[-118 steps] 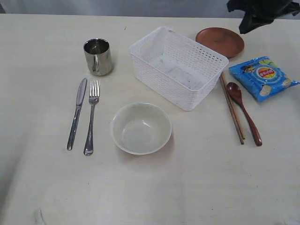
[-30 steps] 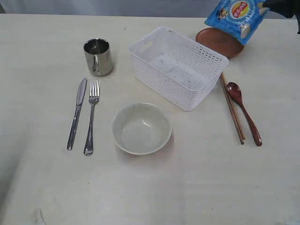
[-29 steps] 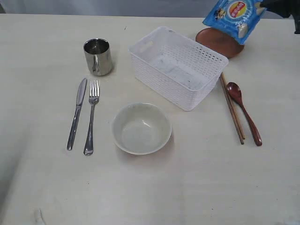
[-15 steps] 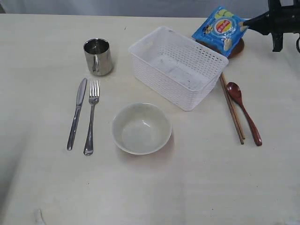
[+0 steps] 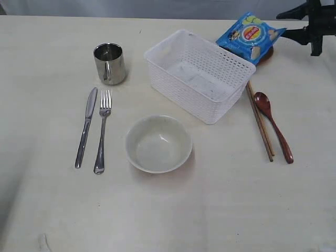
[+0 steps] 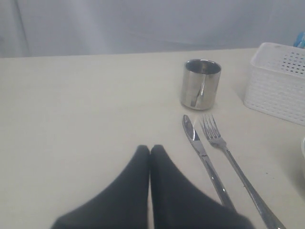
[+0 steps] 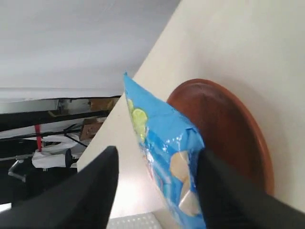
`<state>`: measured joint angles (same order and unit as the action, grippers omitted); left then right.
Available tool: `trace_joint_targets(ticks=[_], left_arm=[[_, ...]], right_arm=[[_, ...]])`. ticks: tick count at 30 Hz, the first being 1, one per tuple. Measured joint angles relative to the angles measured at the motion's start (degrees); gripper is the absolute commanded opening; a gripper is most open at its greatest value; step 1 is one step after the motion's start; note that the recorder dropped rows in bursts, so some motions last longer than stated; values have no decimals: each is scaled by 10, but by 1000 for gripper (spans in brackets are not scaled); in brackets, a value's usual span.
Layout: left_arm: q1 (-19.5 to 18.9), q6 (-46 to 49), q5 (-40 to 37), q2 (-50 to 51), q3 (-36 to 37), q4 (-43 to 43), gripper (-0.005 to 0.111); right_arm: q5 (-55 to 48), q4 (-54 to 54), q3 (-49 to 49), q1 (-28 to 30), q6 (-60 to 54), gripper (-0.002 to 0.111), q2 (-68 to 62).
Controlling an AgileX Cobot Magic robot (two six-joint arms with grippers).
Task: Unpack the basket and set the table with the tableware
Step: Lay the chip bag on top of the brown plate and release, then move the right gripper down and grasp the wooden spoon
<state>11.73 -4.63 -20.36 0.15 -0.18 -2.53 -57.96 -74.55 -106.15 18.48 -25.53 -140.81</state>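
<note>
Since the earlier exterior frames, the blue snack bag [image 5: 248, 35] has travelled from beside the spoon [image 5: 273, 126], through the air, to lie on the small brown plate [image 5: 266, 54], which it now largely covers; every other item keeps its place. The right end effector [image 5: 281, 24] stands with its jaws partly open on either side of the bag's end, holding nothing. The left end effector [image 6: 150, 148] hovers near the knife [image 5: 85, 127] with its fingers pressed together and empty. The white lattice basket [image 5: 184, 90] sits at the middle of the surface [image 5: 210, 210], upright and apparently empty. The tableware is laid around it: mug [image 5: 109, 63], knife and fork [image 5: 102, 131] to its left, the pale bowl [image 5: 158, 143] in front, chopsticks [image 5: 260, 123] and spoon side by side to its right, and the plate behind its right corner. The step in hand appears to be the release of the bag, with unpacking essentially done. The next move calls for drawing the right arm back without catching the bag, which seems light and easily dragged. Whether the bag touches the basket's rim cannot be told.
</note>
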Motion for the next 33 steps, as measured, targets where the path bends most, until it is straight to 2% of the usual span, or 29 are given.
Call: trace_joint_targets(ticks=[6, 8, 10, 13, 14, 26, 30, 33], left_arm=[[0, 0, 0, 0, 0, 0, 0], [0, 0, 0, 0, 0, 0, 0], [0, 0, 0, 0, 0, 0, 0], [0, 0, 0, 0, 0, 0, 0], [0, 0, 0, 0, 0, 0, 0], [0, 0, 0, 0, 0, 0, 0], [0, 0, 0, 0, 0, 0, 0], [0, 0, 0, 0, 0, 0, 0]], right_arm=[[-93, 20, -80, 42, 10, 49, 0], [-105, 48, -95, 54, 14, 45, 0], [-110, 94, -99, 65, 18, 33, 2], [-114, 144, -100, 75, 37, 5, 5], [-114, 156, -98, 78, 42, 0, 6], [-115, 189, -87, 81, 45, -1, 138], [-111, 226, -85, 66, 45, -1, 196], [-66, 272, -56, 47, 48, -1, 249]])
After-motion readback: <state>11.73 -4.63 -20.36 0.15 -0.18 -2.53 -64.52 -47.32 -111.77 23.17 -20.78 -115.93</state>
